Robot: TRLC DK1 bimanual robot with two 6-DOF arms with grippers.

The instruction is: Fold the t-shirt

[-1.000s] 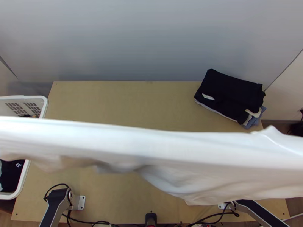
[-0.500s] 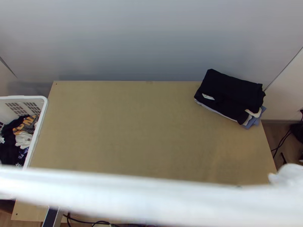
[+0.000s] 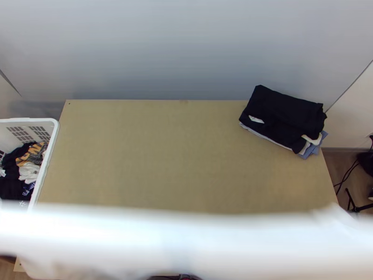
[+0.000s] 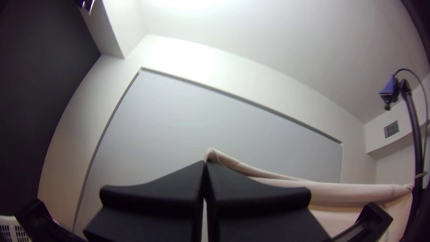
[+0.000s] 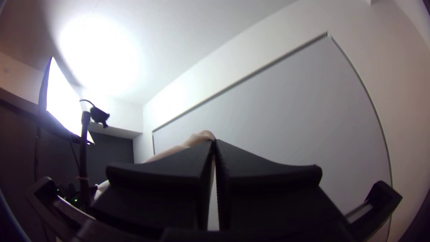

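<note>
Left of the table [image 3: 186, 154], a white basket [image 3: 46, 120] holds jumbled clothes [image 3: 14, 175], black, white and yellow-printed. Above the table's near side, the left gripper [image 4: 205, 162] and right gripper [image 5: 214, 141] clench the white t-shirt [image 3: 140, 233], stretched between them.

Lab-like room, wooden table [image 3: 186, 158], laundry basket [image 3: 53, 140], camera [image 4: 389, 92] on black pole [image 4: 416, 134]

The pile of clothes [image 3: 284, 116] was set on the counter [image 3: 177, 154], at its far right corner. Loose garments [image 3: 14, 175] were held in the basket [image 3: 52, 144] beside the left edge. The shirt [image 3: 177, 238] was stretched sideways above the near part.
</note>
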